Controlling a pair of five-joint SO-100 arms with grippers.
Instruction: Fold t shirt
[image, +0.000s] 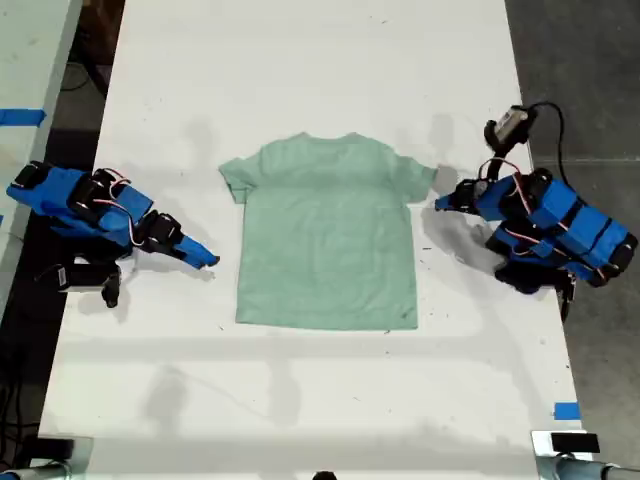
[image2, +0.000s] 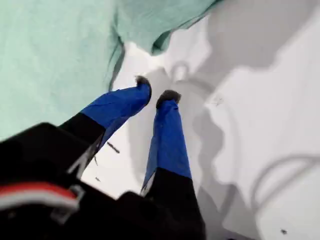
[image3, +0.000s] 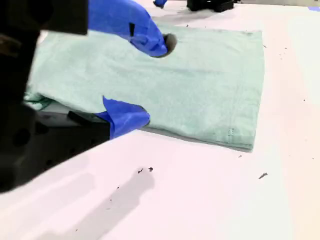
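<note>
A long white table (image: 320, 60) under bright light; grey floor (image: 580, 70) beside it; blue tape (image: 566, 411) marks its edge.

No legible text, label or number anywhere, seemingly.

White table (image: 320, 60) with blue tape (image: 566, 411) markers.

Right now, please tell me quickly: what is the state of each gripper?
My first gripper: open slightly, holding nothing, beside the sleeve of the t shirt.
My second gripper: open, holding nothing, at the shirt's edge.
</note>
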